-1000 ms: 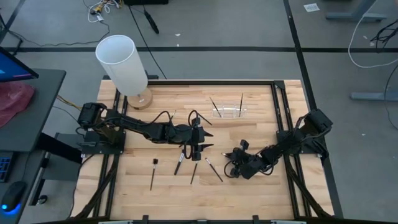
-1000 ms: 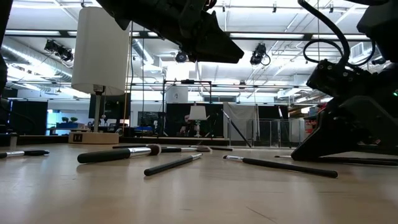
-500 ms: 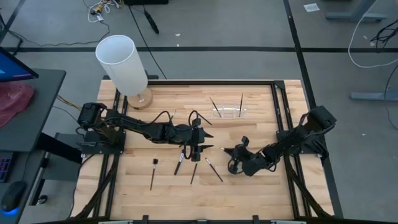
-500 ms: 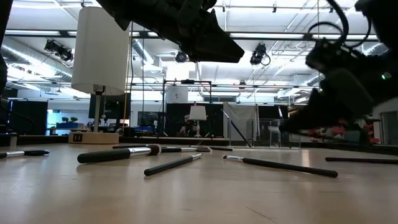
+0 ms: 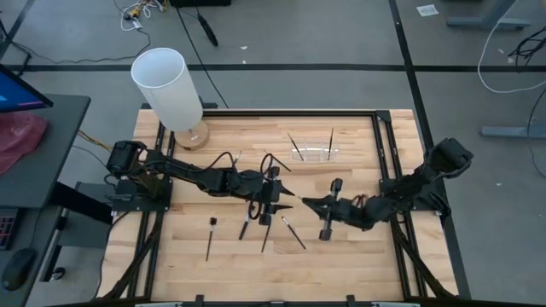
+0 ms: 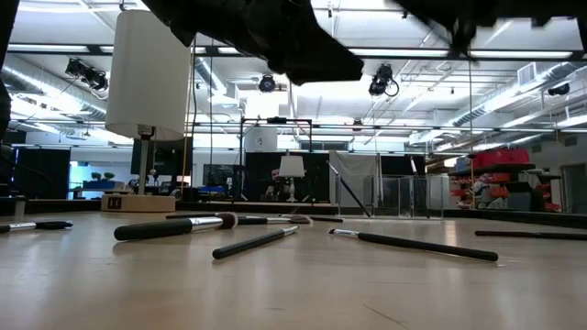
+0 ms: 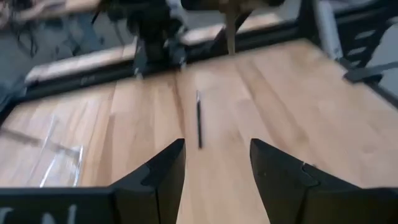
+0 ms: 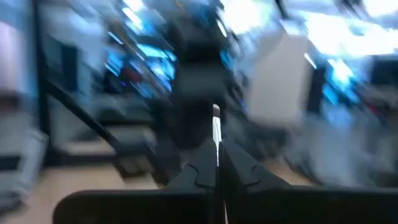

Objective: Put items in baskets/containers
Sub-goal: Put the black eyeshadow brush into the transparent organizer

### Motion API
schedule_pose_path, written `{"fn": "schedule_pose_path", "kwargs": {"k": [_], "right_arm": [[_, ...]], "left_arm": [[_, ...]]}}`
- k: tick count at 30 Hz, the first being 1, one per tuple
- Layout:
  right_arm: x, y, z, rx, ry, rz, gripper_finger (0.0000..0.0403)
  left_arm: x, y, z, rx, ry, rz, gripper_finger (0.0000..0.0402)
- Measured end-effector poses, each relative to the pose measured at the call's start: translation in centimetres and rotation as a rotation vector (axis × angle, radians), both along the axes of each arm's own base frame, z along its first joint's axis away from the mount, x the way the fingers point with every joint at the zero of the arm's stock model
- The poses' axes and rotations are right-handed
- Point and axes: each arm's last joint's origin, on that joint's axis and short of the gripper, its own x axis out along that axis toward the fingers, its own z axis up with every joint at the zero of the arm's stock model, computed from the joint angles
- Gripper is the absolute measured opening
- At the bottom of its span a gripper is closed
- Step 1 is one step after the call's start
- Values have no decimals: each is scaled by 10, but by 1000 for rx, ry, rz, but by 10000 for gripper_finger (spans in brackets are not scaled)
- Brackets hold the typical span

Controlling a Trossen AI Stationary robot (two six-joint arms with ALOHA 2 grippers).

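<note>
Several thin makeup brushes lie flat on the wooden table (image 5: pixel 358 256), among them a dark one (image 5: pixel 209 237) and one (image 5: pixel 294 232) near the middle front. The clear holder (image 5: pixel 314 154) stands at the far middle with two brushes (image 5: pixel 331 137) leaning in it. My right gripper (image 5: pixel 305 201) is above the table's middle and points left. It is shut on a thin brush (image 8: pixel 216 127). My left gripper (image 5: pixel 280 194) hangs open just left of it, over the brushes. Nothing is between its fingers (image 7: pixel 155 180); beyond them another brush (image 7: pixel 199 118) lies on the table. My right gripper pinches a thin brush between its two shut fingers (image 8: pixel 202 165). The brush runs along the fingers, and its pale end (image 8: pixel 216 112) sticks out past the fingertips. The fingers come about level from the table's right side. The brush is lifted clear of the table.
A tall white cylinder (image 5: pixel 166 85) on a round wooden base stands at the far left corner. Black rails frame the table on the left, far and right sides. The low view shows brushes (image 6: pixel 179 226) spread across the near table and one (image 6: pixel 532 236) at the right.
My right gripper has risen from the table near the front right and tipped from pointing down to about level. It has moved a little toward the left gripper, staying shut. In the low view it has gone up out of the picture. The brushes on the table have not moved.
</note>
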Motion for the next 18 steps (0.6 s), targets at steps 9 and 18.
{"fn": "schedule_pose_path", "kwargs": {"k": [9, 18], "right_arm": [[14, -9, 32, -239, -292, 254, 5], [33, -7, 37, -354, -298, 295, 4]], "left_arm": [[15, -8, 8, -28, -307, -164, 183], [12, -20, 26, -64, -487, -209, 183]]}}
